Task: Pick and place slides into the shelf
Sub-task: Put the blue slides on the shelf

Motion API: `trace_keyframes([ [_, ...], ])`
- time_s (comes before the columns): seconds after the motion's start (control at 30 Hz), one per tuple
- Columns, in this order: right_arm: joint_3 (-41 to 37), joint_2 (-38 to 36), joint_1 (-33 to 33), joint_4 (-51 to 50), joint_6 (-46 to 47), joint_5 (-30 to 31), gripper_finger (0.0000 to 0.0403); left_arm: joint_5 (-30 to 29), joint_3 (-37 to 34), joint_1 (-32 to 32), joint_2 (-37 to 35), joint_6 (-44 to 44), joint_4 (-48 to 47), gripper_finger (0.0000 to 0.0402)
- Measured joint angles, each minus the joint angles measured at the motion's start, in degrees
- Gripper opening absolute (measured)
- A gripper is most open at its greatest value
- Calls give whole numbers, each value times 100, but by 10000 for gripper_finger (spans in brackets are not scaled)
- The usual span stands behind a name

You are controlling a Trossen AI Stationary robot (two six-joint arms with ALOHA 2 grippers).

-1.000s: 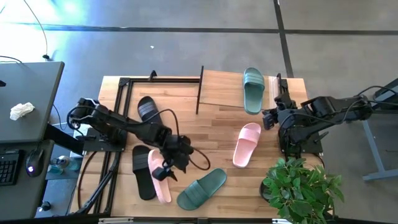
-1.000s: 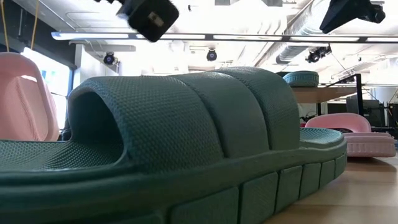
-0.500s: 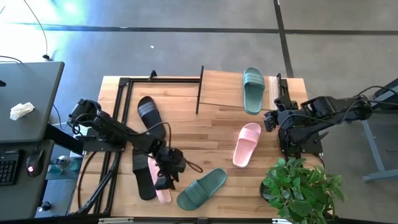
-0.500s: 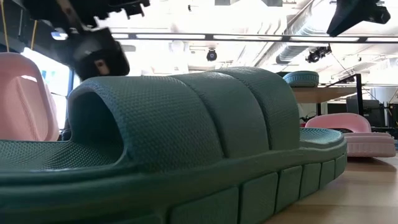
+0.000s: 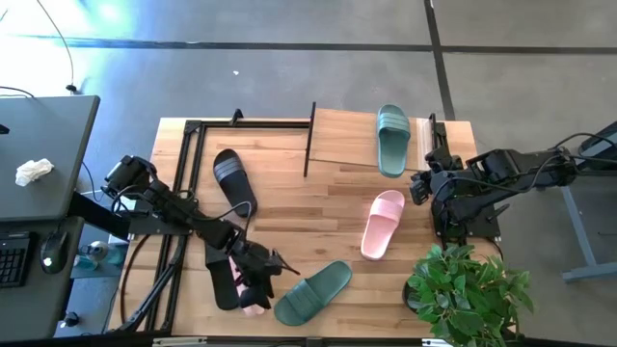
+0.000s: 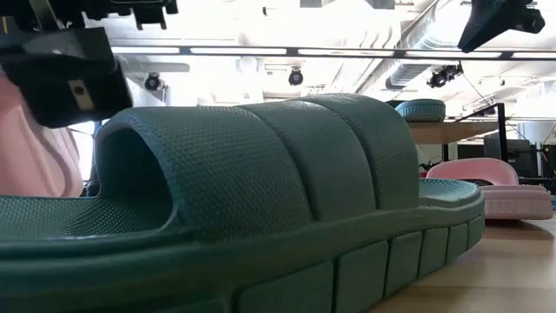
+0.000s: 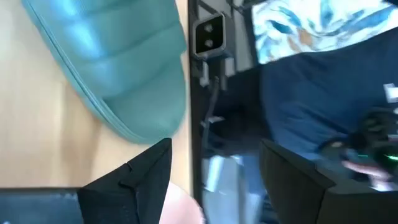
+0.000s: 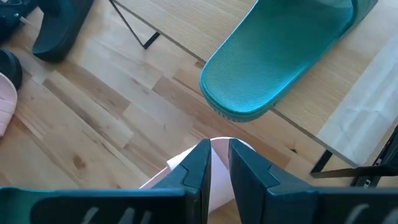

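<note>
At the table's near edge, the left gripper (image 5: 258,282) is hovering with its fingers spread wide and empty, directly over a light-pink slide (image 5: 253,301) that is lying between a black slide (image 5: 221,273) and a sage-green slide (image 5: 313,292). In the left wrist view, the two dark fingers (image 7: 134,177) are bracketing a sliver of pink at the frame's bottom, with the green slide's ribbed strap (image 7: 118,62) just beyond. The slides are judged to be light, moulded foam: soft enough to flex under a pinch, with a textured surface that is unlikely to slip. The wide strap, or the sole's side edge next to it, is offering the best place to take hold. The left arm is reaching forward from its base at the left side, its wrist angling downward toward the pink slide. Farther back, mid-table, a second black slide (image 5: 233,179) and a second light-pink slide (image 5: 383,223) are lying on the butcher-block tabletop (image 5: 289,202). The right gripper (image 5: 418,185) is waiting near the right edge, its fingers (image 8: 198,163) standing nearly together and holding nothing. At the far side, the shelf (image 5: 337,145) is carrying one sage-green slide (image 5: 392,140) on its top board, its heel overhanging the board's edge.
</note>
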Motion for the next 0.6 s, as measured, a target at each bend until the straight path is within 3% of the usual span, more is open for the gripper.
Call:
trace_keyframes([
  [0.13, 0, 0, 0, 0, -106, 126, 44, -576, -9, -169, 0, 918, 119, 225],
  [0.37, 0, 0, -1, 2, -189, 430, 44, -679, -5, -276, 2, 2673, 1210, 225],
  [0.6, 0, 0, 0, 7, -213, 466, 44, -970, -2, -532, 2, 4569, 1137, 225],
])
